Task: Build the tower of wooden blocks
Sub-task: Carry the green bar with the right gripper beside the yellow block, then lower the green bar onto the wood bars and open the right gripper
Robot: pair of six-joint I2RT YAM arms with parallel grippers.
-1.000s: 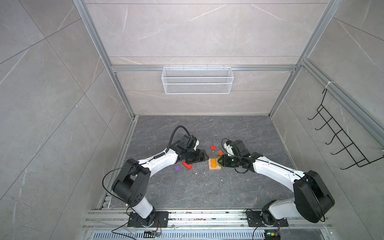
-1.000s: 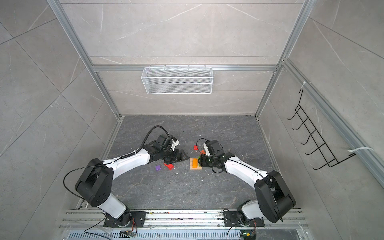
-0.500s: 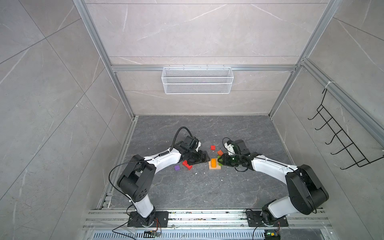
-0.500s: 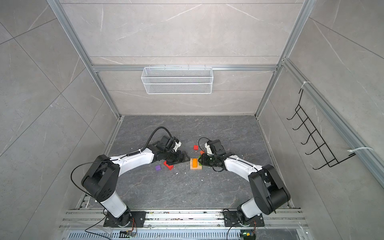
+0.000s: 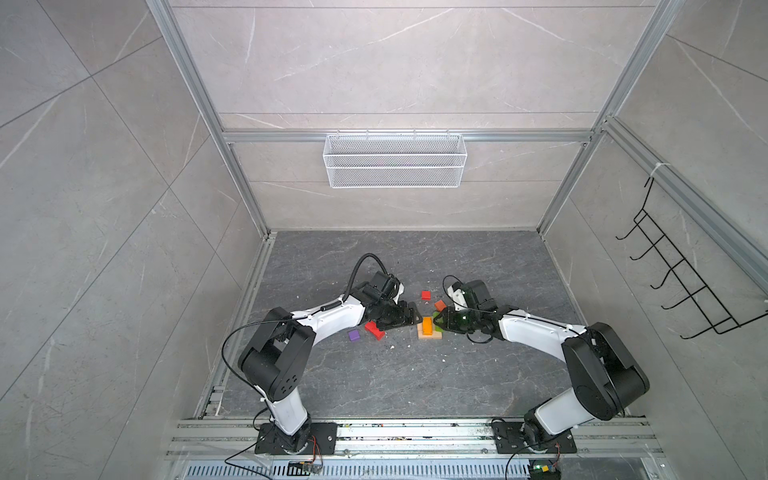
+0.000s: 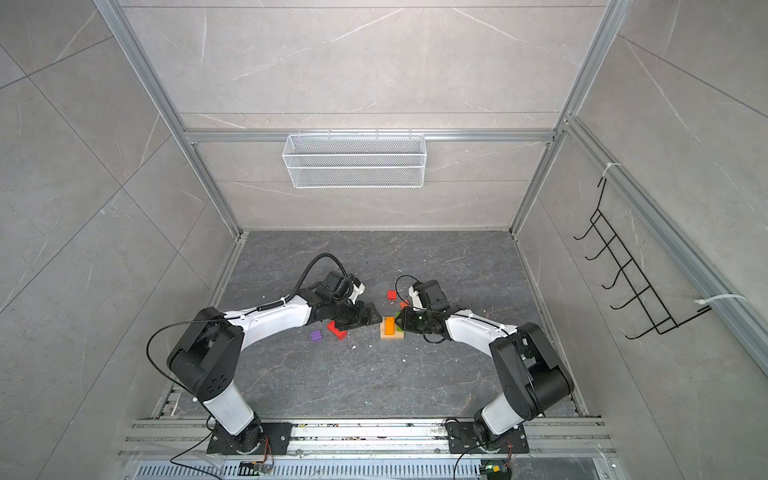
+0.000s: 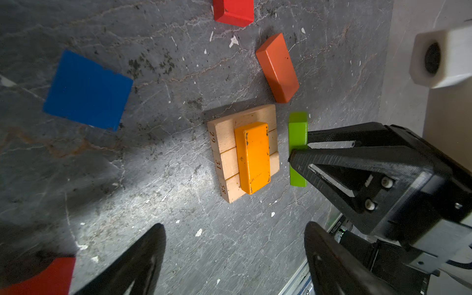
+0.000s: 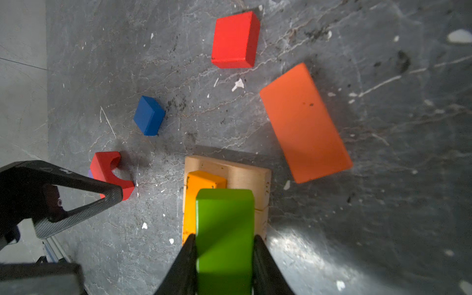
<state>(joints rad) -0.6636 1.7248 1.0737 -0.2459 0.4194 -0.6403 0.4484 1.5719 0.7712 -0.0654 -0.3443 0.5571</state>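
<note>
From where I stand the tower (image 5: 428,330) is so far only a tan base (image 7: 222,145) with an orange bar (image 7: 252,157) lying on top, its long axis running 12 to 6 in both top views. The right gripper (image 8: 224,236) reaches in from 3 o'clock, fingers pressed tight against the two long sides of a green block (image 7: 297,127). That block sits just beside the orange bar on its 3 o'clock side and parallel to it; how high it hangs I can't tell. I'd say the coming move is a short shift toward 9 o'clock, onto the bare strip of tan. The left gripper (image 7: 235,228) hovers at the tower's 9 o'clock, fingers spread wide, holding nothing
</note>
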